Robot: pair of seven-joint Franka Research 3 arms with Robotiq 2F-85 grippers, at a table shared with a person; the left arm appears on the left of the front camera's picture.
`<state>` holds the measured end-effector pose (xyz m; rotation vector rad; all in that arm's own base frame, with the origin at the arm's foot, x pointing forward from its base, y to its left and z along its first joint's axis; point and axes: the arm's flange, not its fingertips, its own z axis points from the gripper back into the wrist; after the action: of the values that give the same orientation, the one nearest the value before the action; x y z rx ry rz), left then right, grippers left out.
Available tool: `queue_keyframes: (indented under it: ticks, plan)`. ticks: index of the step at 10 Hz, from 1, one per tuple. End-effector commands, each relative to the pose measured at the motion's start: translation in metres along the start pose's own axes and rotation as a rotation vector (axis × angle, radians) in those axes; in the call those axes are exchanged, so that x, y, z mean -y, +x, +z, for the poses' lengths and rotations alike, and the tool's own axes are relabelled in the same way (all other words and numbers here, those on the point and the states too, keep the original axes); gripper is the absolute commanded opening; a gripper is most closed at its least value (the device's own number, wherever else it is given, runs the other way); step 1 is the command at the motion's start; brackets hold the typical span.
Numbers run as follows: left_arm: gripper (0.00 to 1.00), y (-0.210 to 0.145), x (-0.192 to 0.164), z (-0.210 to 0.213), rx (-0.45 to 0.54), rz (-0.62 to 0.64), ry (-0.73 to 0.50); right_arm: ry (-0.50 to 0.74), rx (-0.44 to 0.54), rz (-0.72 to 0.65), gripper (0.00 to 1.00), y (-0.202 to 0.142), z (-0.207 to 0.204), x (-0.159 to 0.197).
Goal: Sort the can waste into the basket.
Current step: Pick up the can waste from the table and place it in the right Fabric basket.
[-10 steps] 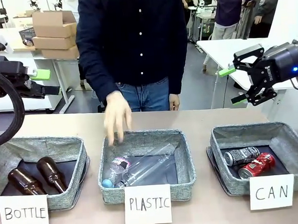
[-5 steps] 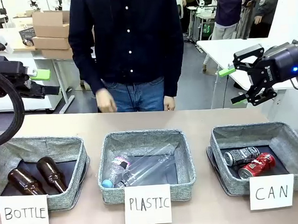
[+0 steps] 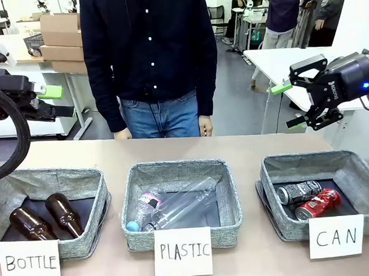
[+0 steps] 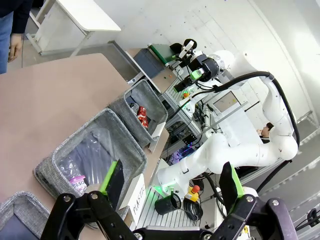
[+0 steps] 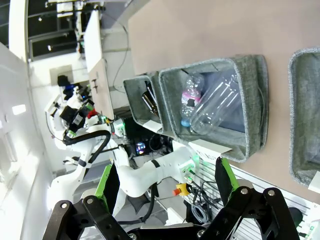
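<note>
The grey CAN basket (image 3: pixel 309 160) sits at the table's front right, its white card (image 3: pixel 336 236) leaning on the front wall. Inside lie a black can with silver-white print (image 3: pixel 299 191) and a dented red can (image 3: pixel 318 204), side by side. My right gripper (image 3: pixel 288 105) hangs open and empty, high above the basket's back edge. Far off at the left, over the BOTTLE basket (image 3: pixel 50 177), my left gripper (image 3: pixel 54 101) is open too. In the left wrist view, the open gripper (image 4: pixel 172 180) is nearer the PLASTIC basket than the CAN basket (image 4: pixel 150 97) and red can (image 4: pixel 142 115). The right wrist view shows its open gripper (image 5: pixel 165 182).
The middle PLASTIC basket (image 3: pixel 174 169) holds clear plastic bottles (image 3: pixel 176 206). Two brown glass bottles (image 3: pixel 46 218) lie in the BOTTLE basket. A person in a dark shirt (image 3: pixel 149 53) stands at the far edge, hands down by their sides. Bare table stretches behind the baskets.
The person's hand has drawn back from over the PLASTIC basket to their side, and they have straightened up. Neither arm nor the cans have moved.
</note>
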<state>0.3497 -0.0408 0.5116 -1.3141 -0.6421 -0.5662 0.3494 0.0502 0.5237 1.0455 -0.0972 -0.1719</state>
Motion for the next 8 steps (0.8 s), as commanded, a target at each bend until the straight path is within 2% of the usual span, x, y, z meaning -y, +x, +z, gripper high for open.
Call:
queue_keyframes:
  ticks: [1,8]
  plan:
    - [1.00,0.0009,0.0039,0.0010,0.002,0.008,-0.013,0.000,-0.003,0.011,1.00,0.0001,0.0023,-0.0016]
    - [1.00,0.0009,0.0039,0.0010,0.002,0.008,-0.013,0.000,-0.003,0.011,1.00,0.0001,0.0023,-0.0016]
